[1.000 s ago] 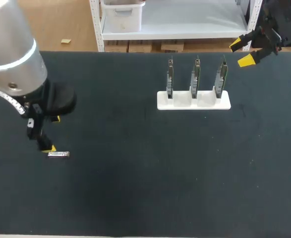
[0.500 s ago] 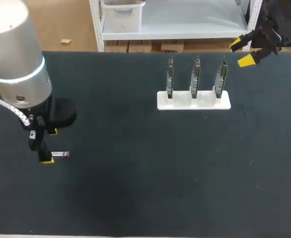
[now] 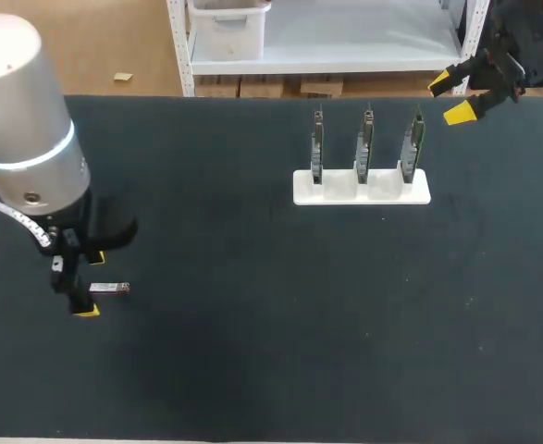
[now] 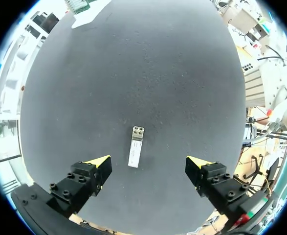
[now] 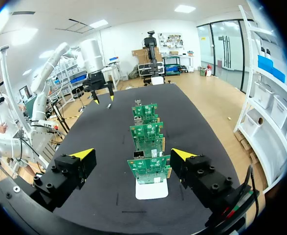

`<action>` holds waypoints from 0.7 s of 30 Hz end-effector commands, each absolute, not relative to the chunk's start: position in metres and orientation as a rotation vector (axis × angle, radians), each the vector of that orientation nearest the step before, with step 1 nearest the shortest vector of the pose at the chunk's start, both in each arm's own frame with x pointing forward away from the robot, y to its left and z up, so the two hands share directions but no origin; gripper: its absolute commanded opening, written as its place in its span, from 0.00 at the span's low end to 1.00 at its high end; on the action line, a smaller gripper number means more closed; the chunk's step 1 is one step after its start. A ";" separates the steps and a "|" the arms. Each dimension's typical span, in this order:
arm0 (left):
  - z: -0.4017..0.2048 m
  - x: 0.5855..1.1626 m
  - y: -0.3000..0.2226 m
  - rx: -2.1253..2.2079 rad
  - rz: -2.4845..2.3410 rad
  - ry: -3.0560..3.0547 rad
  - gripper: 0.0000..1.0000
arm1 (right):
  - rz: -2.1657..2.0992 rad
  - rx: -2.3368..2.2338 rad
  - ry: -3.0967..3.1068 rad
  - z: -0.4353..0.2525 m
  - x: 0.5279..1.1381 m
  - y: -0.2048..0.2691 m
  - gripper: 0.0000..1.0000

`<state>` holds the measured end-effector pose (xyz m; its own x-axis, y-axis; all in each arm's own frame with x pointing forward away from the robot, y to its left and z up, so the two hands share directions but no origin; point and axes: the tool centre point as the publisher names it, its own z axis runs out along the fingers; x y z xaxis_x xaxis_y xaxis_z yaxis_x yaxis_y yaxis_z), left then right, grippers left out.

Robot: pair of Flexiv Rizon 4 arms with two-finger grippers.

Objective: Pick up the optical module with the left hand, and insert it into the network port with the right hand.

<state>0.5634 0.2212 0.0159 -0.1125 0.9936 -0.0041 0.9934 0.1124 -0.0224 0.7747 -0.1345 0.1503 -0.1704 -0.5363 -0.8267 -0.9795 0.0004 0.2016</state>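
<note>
— Left hand (image 4: 148, 161) first: how does it stand?
— Released, fingers wide, low over the dark worktop (image 3: 252, 305). The optical module (image 4: 135, 146) lies flat between them, just ahead of the yellow tips, touching neither.
— Any writing on it?
— It has a pale upper face, but any print is too small to read. In the head view the arm's silver body covers only the top of that hand.
— And the right hand (image 3: 450, 97)?
— Spread too, holding nothing, at the far right corner, beyond three green circuit boards (image 3: 364, 143) standing upright in a white holder (image 3: 362, 188). The board markings are unreadable, and I cannot pick out the ports.
</note>
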 end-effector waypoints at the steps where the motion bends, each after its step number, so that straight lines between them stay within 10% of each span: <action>1: 0.005 0.570 0.218 -2.094 0.048 -2.312 1.00 | 1.077 -1.562 1.749 0.150 0.774 -0.134 1.00; 21: -0.017 0.564 0.231 -2.081 -0.002 -2.256 1.00 | 1.077 -1.562 1.749 0.150 0.774 -0.134 1.00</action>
